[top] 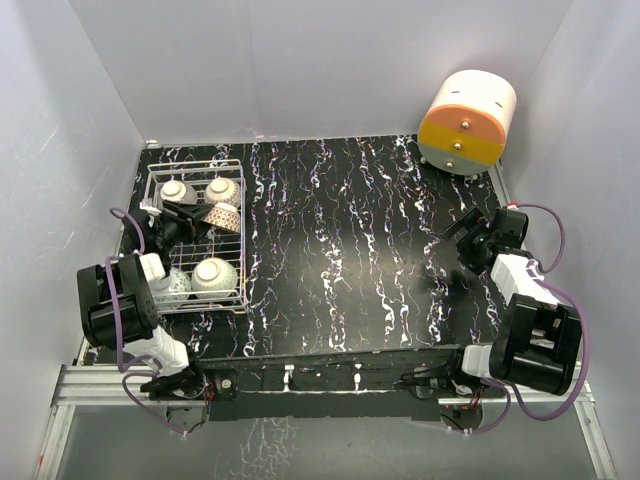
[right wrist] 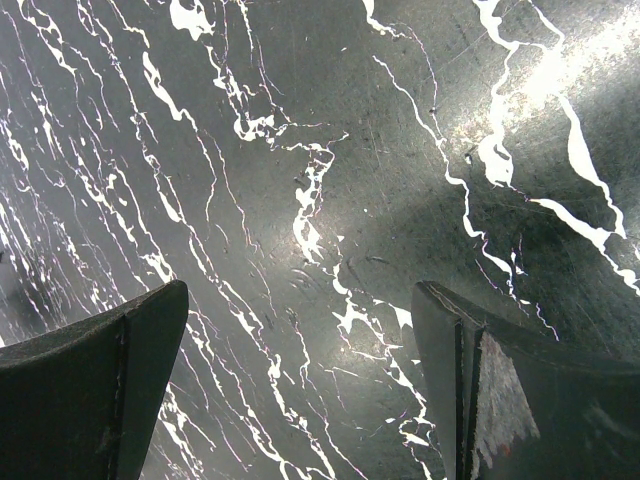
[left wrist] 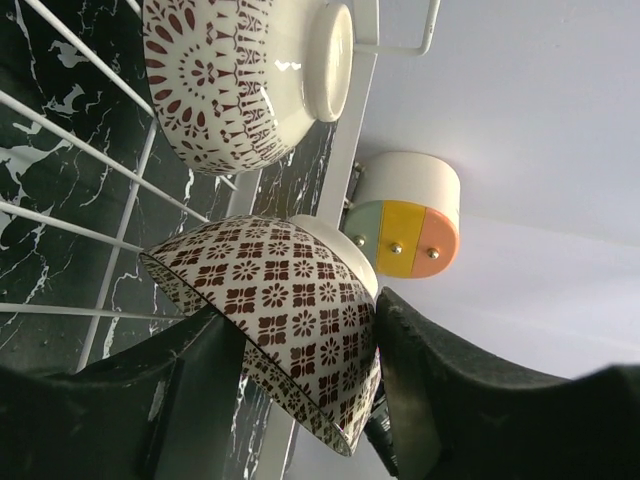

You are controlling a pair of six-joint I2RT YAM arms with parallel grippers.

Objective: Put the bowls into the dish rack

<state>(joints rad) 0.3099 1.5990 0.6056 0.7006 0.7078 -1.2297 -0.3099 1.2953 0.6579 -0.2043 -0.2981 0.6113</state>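
Note:
The white wire dish rack (top: 152, 205) stands at the table's left. Several bowls sit upside down in it: two at the back (top: 173, 190) (top: 222, 189) and two at the front (top: 214, 275) (top: 172, 286). My left gripper (top: 204, 217) is inside the rack, shut on a tilted bowl with a brown flower pattern (top: 226, 216). In the left wrist view that bowl (left wrist: 270, 300) sits between my fingers (left wrist: 430, 380), with another brown-patterned bowl (left wrist: 240, 80) beyond it over the rack wires (left wrist: 90, 235). My right gripper (top: 464, 244) is open and empty over bare table (right wrist: 300, 400).
A large cream, orange and yellow cylinder (top: 466, 122) stands at the table's back right; it also shows in the left wrist view (left wrist: 410, 215). The black marbled table (top: 350, 250) is walled in by pale panels on three sides.

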